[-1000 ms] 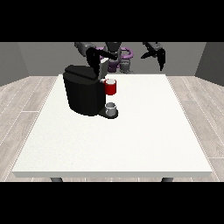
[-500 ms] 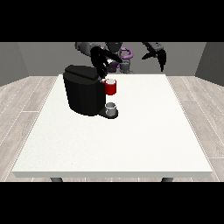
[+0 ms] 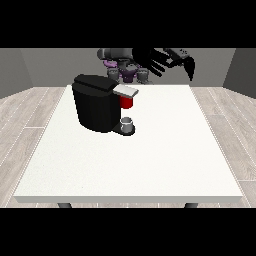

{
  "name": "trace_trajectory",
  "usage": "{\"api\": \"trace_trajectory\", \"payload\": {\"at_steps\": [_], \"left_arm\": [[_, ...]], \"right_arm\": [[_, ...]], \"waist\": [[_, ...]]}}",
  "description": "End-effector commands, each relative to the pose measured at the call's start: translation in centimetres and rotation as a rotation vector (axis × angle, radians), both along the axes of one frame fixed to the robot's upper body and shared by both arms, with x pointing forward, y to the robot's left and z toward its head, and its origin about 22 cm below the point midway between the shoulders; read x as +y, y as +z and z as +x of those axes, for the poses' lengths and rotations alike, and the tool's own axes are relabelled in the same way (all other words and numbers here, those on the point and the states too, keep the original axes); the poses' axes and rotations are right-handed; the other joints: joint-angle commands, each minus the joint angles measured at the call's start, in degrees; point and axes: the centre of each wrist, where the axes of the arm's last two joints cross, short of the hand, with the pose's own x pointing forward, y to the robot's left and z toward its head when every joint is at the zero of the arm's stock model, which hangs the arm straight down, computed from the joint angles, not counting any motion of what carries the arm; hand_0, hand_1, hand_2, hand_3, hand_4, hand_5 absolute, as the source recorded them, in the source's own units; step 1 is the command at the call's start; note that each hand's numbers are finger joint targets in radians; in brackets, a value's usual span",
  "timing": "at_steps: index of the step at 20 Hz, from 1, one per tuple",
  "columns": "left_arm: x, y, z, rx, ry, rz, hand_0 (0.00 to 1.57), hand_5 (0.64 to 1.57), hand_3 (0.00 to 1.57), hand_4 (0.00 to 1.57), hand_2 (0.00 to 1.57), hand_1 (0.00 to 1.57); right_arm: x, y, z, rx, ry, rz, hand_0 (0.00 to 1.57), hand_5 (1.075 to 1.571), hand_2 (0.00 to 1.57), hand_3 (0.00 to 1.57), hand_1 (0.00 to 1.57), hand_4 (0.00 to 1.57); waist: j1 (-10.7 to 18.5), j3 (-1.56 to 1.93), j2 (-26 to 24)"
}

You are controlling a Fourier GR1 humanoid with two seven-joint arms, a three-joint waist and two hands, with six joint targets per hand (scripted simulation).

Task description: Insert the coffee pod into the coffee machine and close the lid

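While both hands [image 3: 150, 60] [image 3: 182, 59] hover at upper centre-right, fingers spread, holding nothing, grey thing [image 3: 128, 124] sits at coffee machine [image 3: 97, 102] base, left-centre of desk [image 3: 165, 150]; pod unconfirmed.

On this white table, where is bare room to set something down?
The large white table is bare across its near half and along the view's right edge. It is crowded at the far left, where the black boxy coffee machine and a small grey thing at its base stand.
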Motion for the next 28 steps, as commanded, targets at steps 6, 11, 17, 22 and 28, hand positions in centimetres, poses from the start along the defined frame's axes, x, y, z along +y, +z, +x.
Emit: {"api": "trace_trajectory", "payload": {"at_steps": [6, 11, 17, 22, 28], "left_arm": [[0.2, 1.5, 0.3, -0.054, -0.027, 0.007, 0.0, 1.571, 0.0, 0.43, 0.0, 0.0], [-0.2, 2.4, 0.3, -0.05, -0.018, -0.017, 0.0, 1.571, 0.0, 0.25, 0.0, 0.0], [2.1, 2.5, 0.7, -0.075, -0.005, -0.03, 0.0, 1.571, 0.0, 0.33, 0.0, 0.0], [3.1, 1.7, 0.3, -0.029, 0.002, -0.034, 0.0, 1.571, 0.0, 0.35, 0.0, 0.0], [6.1, -2.0, -1.5, 0.044, 0.056, -0.037, 0.0, 1.571, 0.0, 0.26, 0.0, 0.0]], "right_arm": [[3.5, 4.2, 1.0, -0.15, 0.097, -0.037, 0.0, 1.571, 0.0, 0.0, 0.0, 0.0], [4.6, 3.2, 2.0, -0.145, 0.104, -0.009, 0.0, 1.571, 0.0, 0.0, 0.0, 0.0], [4.8, 4.3, 2.5, -0.168, 0.162, 0.004, 0.0, 1.571, 0.0, 0.0, 0.0, 0.1], [6.9, 1.6, 2.6, -0.179, 0.203, 0.017, 0.0, 1.571, 0.0, 0.0, 0.0, 0.0], [9.5, -3.2, 1.3, -0.178, 0.387, 0.061, 0.0, 1.571, 0.0, 0.0, 0.0, 0.18]], "waist": [[3.0, -0.57, 4.2], [3.9, -0.56, 5.4], [1.7, -0.57, 7.5], [0.5, -0.57, 5.4], [-5.6, -0.56, -1.0]]}}
